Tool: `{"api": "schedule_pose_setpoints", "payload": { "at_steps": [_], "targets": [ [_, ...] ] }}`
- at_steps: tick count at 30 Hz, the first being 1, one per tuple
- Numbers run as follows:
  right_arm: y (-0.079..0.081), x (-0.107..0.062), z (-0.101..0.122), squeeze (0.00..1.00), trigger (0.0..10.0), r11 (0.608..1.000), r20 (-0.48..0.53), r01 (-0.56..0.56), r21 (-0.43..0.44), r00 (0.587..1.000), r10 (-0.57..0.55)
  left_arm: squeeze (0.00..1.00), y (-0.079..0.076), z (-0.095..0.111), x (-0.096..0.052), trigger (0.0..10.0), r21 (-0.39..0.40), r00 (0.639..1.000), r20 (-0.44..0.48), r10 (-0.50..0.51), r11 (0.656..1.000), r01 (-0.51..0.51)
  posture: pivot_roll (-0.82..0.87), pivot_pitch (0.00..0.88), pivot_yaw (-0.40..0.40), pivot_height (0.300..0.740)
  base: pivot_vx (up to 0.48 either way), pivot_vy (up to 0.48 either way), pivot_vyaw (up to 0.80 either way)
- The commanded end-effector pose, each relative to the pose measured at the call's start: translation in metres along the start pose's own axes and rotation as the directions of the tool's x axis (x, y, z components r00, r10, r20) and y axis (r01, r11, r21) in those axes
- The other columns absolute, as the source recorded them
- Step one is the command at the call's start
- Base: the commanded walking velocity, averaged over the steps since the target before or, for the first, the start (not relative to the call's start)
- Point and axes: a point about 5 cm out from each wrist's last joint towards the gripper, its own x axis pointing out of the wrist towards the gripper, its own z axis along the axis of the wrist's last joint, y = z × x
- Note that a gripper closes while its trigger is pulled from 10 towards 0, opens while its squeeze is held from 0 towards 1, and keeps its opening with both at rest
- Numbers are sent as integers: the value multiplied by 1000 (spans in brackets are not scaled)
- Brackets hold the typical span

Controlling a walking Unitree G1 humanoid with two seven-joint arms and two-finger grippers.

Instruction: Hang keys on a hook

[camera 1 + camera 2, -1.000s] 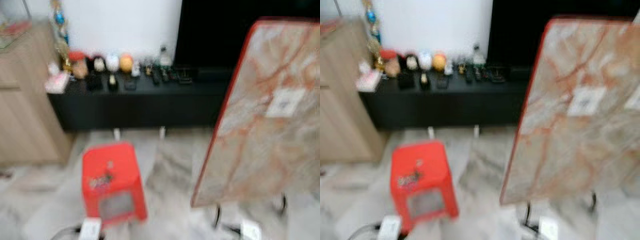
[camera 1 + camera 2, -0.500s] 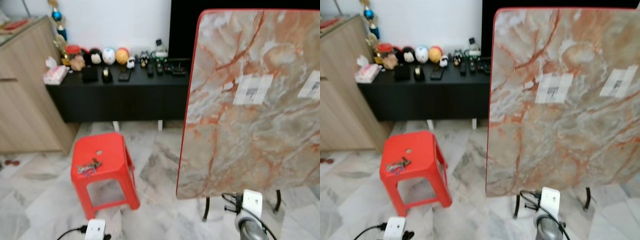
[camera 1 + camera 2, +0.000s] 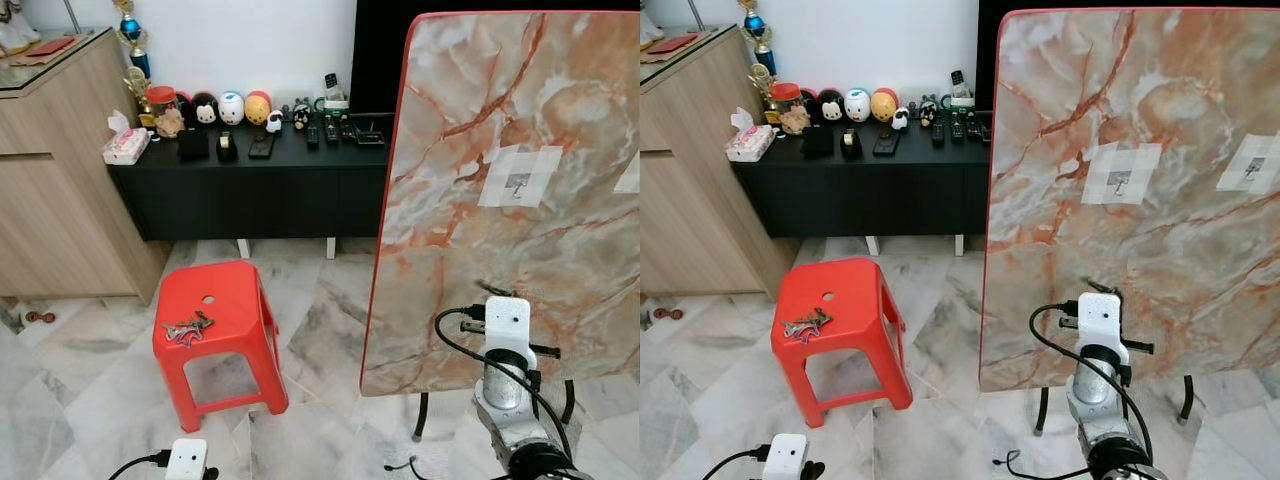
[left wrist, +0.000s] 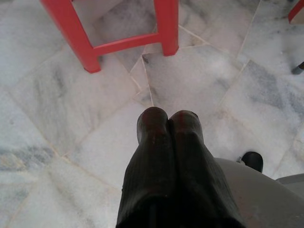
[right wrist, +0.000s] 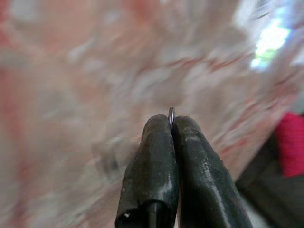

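Eye views: bunch of metal keys (image 3: 188,328) lies on the red plastic stool (image 3: 220,300), left, near me. Upright marble-pattern board (image 3: 1140,180) on the right carries taped small hooks (image 3: 1120,180); I judge that's the target. My right gripper's arm is raised before the board.

Left wrist: left gripper (image 4: 168,118) clenched, empty, low over the floor by the stool legs.

Right wrist: right gripper (image 5: 171,122) clenched on a thin metal ring (image 5: 171,113), blurred board behind.

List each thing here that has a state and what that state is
Bunch of metal keys: lying loose on the red plastic stool.
Marble-patterned folding tabletop: tipped upright.
Left gripper: shut, empty, over the floor.
Right gripper: shut on a thin metal ring.
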Motion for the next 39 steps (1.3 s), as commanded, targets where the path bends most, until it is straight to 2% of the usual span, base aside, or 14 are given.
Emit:
{"api": "schedule_pose_setpoints", "payload": {
  "at_steps": [1,4,10,13,18,20,27,29,30,31,32,34,39],
  "targets": [
    [-9,4,3,0,10000,998,23,61,-15,998,-61,0,0,-8,-2,10000,-1,999,-39,-7,1000,7,151,0,-46,740,0,0,0],
    [-13,7,7,0,10000,994,49,99,-36,994,-98,0,0,-8,-2,10000,-2,999,-38,-7,1000,7,148,0,-44,740,0,0,0],
    [-4,18,35,0,10000,995,171,64,-81,984,-50,0,0,-5,-1,10000,2,1000,-30,-6,1000,6,149,0,-44,740,0,0,0],
    [1,21,42,0,10000,994,193,44,-100,981,-24,0,0,-3,0,10000,-1,1000,-23,-4,1000,4,151,0,-46,740,0,0,0],
    [6,26,58,0,10000,996,245,19,-89,970,4,0,0,0,1,10000,-9,1000,-11,-1,1000,1,150,0,-45,740,0,0,0],
    [3,27,62,0,10000,995,259,59,-80,965,-37,0,-1,1,1,10000,-20,1000,-6,0,1000,0,150,0,-45,740,0,0,0],
    [2,26,59,0,10000,997,246,53,-63,969,-36,0,-3,1,1,10000,-35,1000,-2,-3,999,3,142,0,-48,740,0,0,0],
    [4,24,56,0,10000,1000,222,-10,-7,975,11,0,-2,3,2,10000,-34,1000,8,4,999,-4,144,0,-54,740,0,0,0],
    [4,24,56,0,10000,1000,222,-10,-7,975,11,0,-2,3,2,10000,-34,1000,8,4,999,-4,144,0,-54,740,0,0,0],
    [3,23,53,0,10000,999,193,-22,31,981,16,0,1,5,2,10000,-60,999,19,30,998,-29,146,0,-58,740,0,0,0],
    [2,20,43,0,10000,994,123,-41,105,992,28,0,6,7,2,10000,-90,998,27,54,995,-51,151,0,-62,740,0,0,0],
    [3,15,34,0,10000,986,79,-67,152,995,55,0,8,8,2,10000,-98,998,30,61,994,-58,151,0,-65,740,0,0,0],
    [0,-2,18,0,10000,985,75,-113,130,992,104,0,15,10,1,10000,-127,995,39,96,988,-90,142,0,-64,740,0,0,0]
  ]
}}
